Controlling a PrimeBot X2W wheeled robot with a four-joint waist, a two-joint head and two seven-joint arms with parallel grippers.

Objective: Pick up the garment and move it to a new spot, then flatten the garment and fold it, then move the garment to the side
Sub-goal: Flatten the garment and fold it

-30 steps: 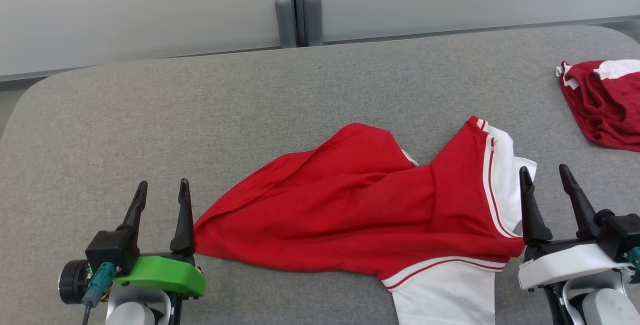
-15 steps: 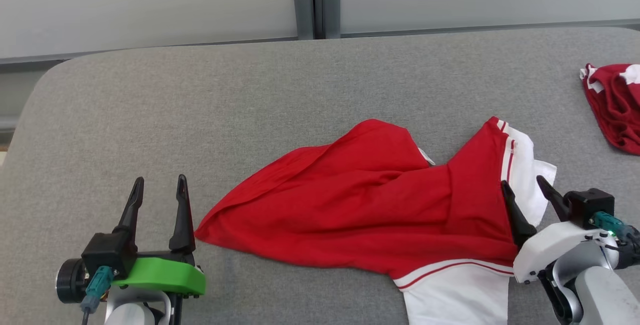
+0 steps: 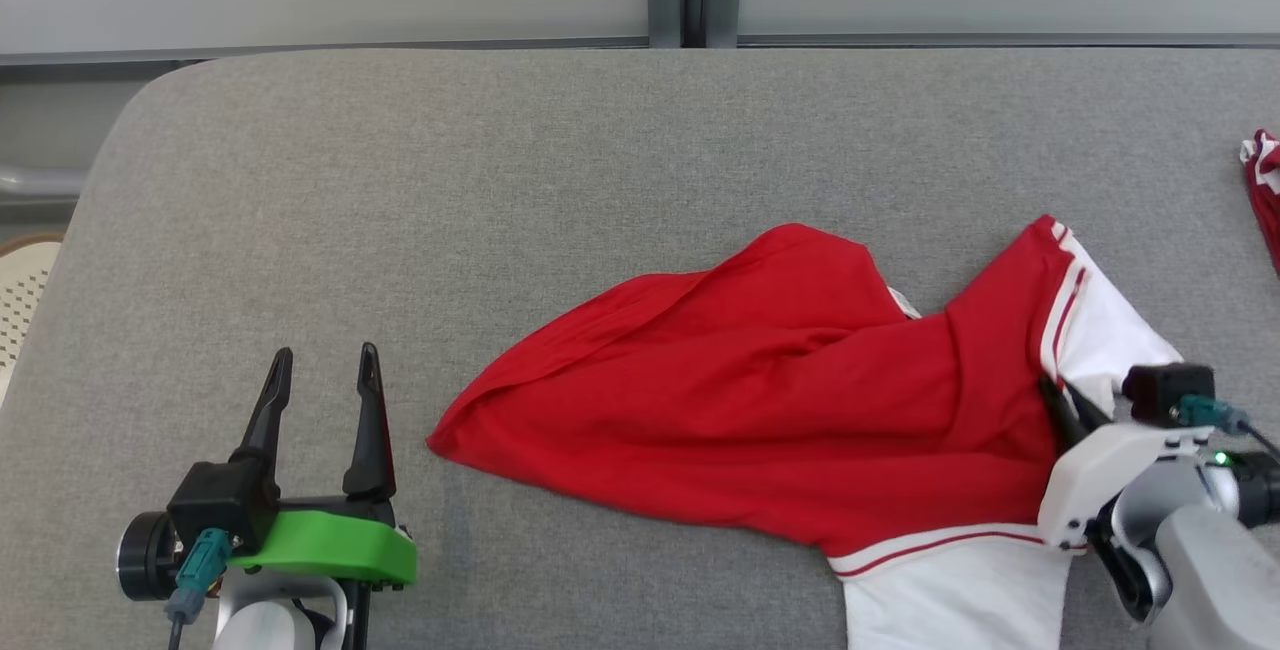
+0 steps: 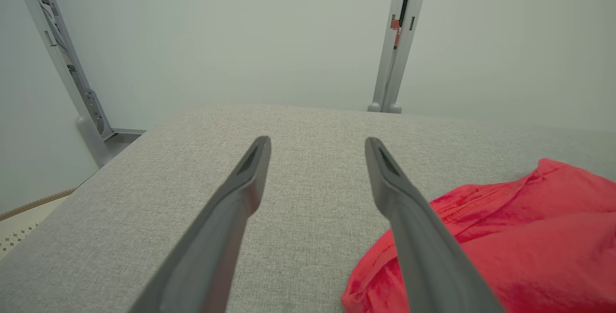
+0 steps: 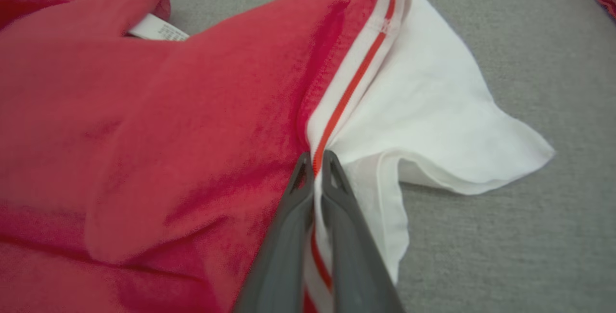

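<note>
Two hands sit low in the head view, the left hand at 8 o'clock and the right hand at 4 o'clock. The garment, a red shirt with white sleeves, lies rumpled on the grey tabletop from the centre toward 4 o'clock. Its lower white part runs off the bottom edge at 5 o'clock.

The left hand's fingers stand wide apart over bare tabletop and hold nothing. The garment's red tip lies near it, toward 3 o'clock, without touching it.

The right hand's fingers are pressed together on the garment. They pinch the striped seam where the red body meets a white sleeve. In the right wrist view that sleeve spreads toward 3 o'clock on the tabletop, and a white label peeks from a red fold at 10 o'clock.

A second red-and-white cloth lies at the 3 o'clock edge of the head view, well apart from the garment.
</note>
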